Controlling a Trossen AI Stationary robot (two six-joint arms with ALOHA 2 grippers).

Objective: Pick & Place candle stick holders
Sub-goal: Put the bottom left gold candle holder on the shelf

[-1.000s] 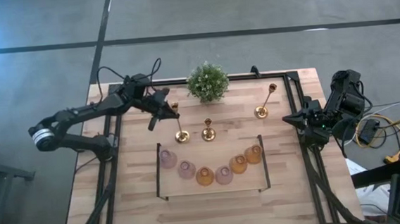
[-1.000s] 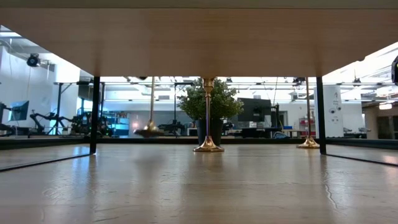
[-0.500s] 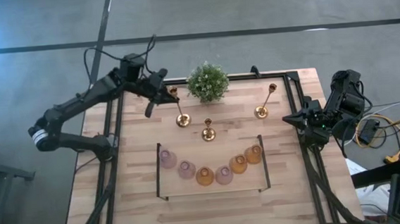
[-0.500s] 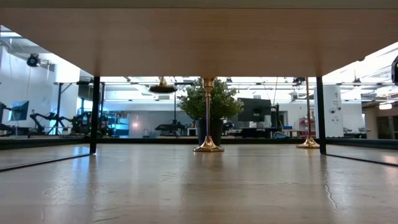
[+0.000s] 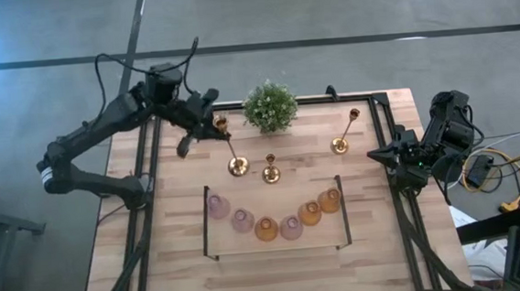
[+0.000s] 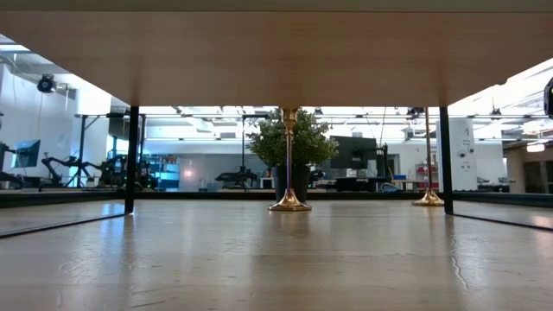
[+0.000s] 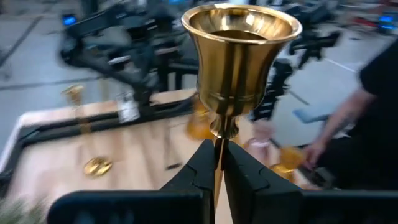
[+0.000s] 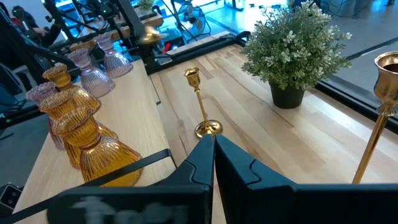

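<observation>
My left gripper (image 5: 207, 124) is over the table's far left, shut on a gold candlestick (image 5: 229, 146) whose cup (image 7: 239, 50) stands above the fingers. A second gold candlestick (image 5: 270, 169) stands on its round base mid-table, and a third (image 5: 343, 132) stands at the far right. Several squat glass cups, pink (image 5: 218, 205) and amber (image 5: 266, 228), sit in an arc toward the near side. My right gripper (image 8: 213, 149) waits shut at the table's right edge (image 5: 382, 153). My left gripper pinches the candlestick's thin stem (image 7: 218, 144) between its two fingers, just below the cup. The fingers come nearly level from the table's left and lie across the stem. The candlestick hangs roughly upright, its round base (image 5: 237, 167) lifted clear of the table.
A bushy green potted plant (image 5: 270, 106) stands at the far middle, close to the held candlestick. A thin black frame (image 5: 207, 223) surrounds the arc of cups. Black rails (image 5: 147, 172) run along the table's sides. A person (image 7: 373, 106) shows beyond the table.
My left gripper has risen and drawn toward the table's far left, still shut on the candlestick. The candlestick has gone up with it: its base, low over the table a second ago, has climbed out of the low view.
</observation>
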